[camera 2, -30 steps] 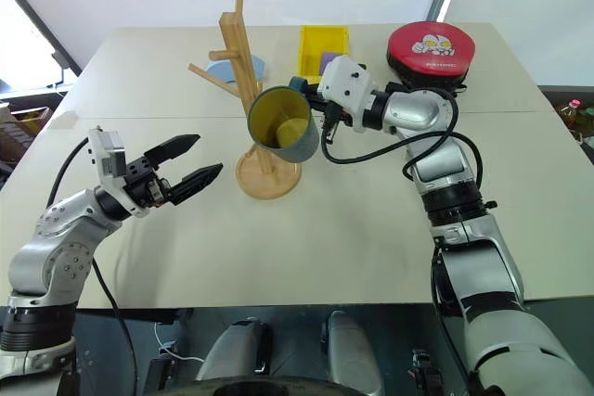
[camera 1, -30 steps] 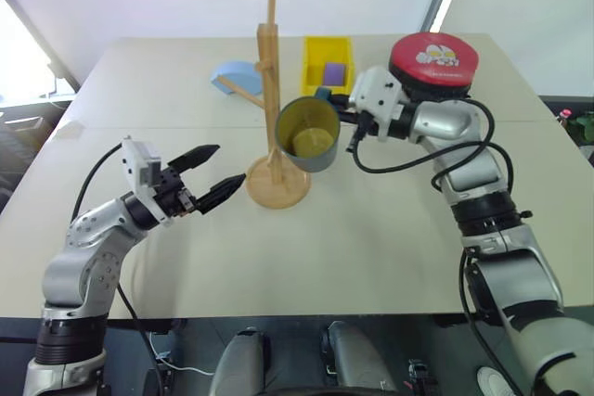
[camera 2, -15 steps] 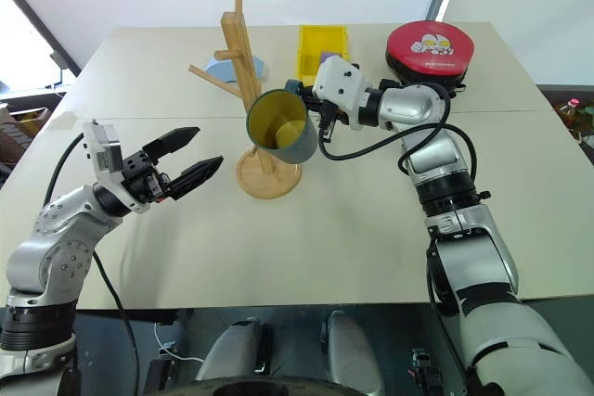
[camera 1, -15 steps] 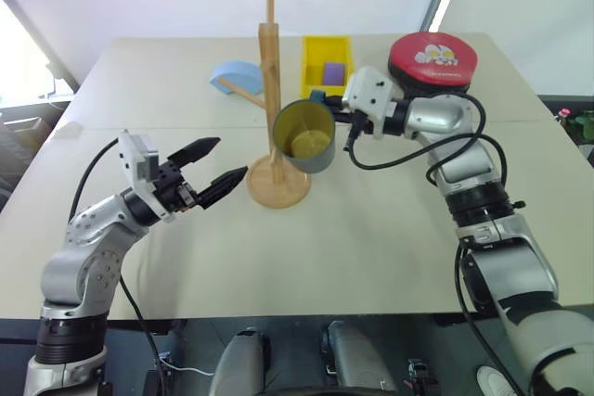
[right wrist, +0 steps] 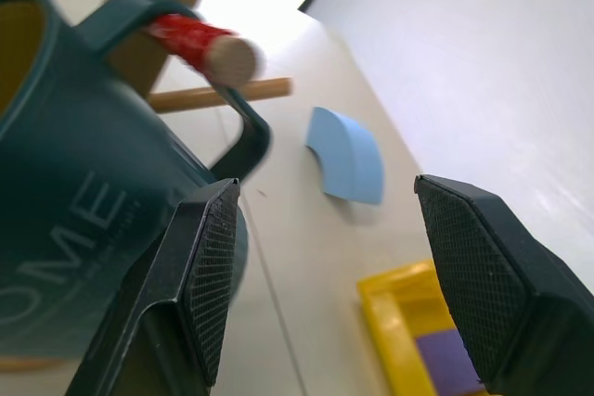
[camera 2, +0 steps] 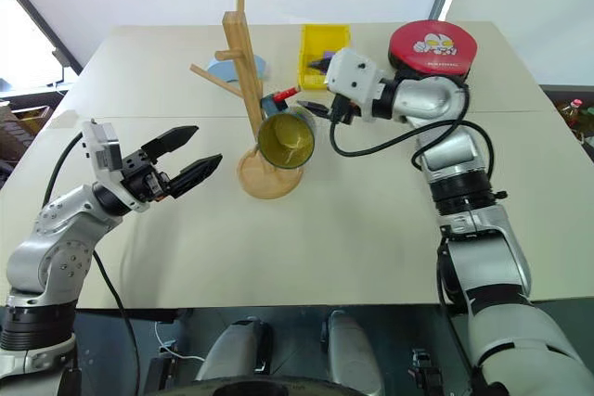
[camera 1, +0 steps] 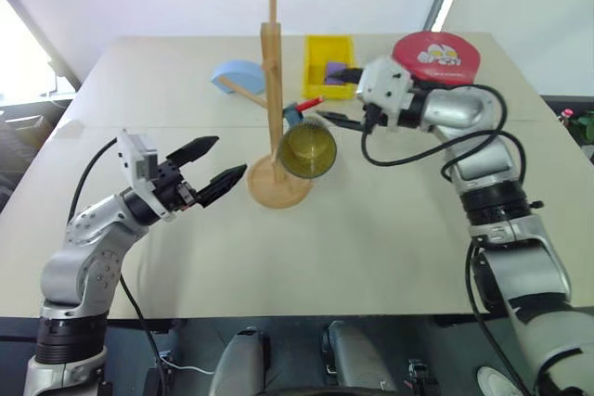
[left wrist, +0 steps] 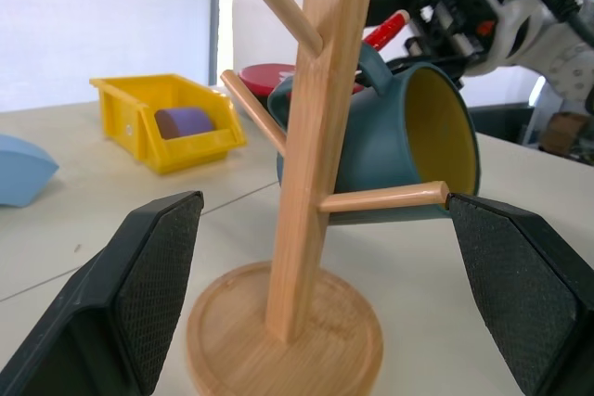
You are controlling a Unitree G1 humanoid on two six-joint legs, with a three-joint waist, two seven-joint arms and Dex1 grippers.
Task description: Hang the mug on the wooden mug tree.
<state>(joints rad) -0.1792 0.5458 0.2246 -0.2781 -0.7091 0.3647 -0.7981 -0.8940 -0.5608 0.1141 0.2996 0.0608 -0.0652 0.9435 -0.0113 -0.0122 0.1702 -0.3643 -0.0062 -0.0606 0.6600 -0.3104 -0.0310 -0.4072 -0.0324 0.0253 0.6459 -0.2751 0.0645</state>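
The mug hangs by its loop handle on the red-tipped peg of the wooden mug tree, its yellow-olive mouth tipped forward toward the robot, its body just beside the post and above the round base. The right claw stands just beyond the mug on the side away from the post, its 2 black fingers spread apart and gripping nothing; in the right wrist view the mug's handle and lettered side sit right in front of one finger, near it, though whether that finger touches the mug cannot be told. The left claw hovers above the desk on the opposite side of the tree from the right claw, near the base but apart from it, its 2 fingers open and empty; seen along it, the post rises between the fingers with the mug behind. Beyond the right claw lies a yellow bin holding a purple block, and to its far side a round red lidded box. A pale blue piece lies on the desk past the tree.
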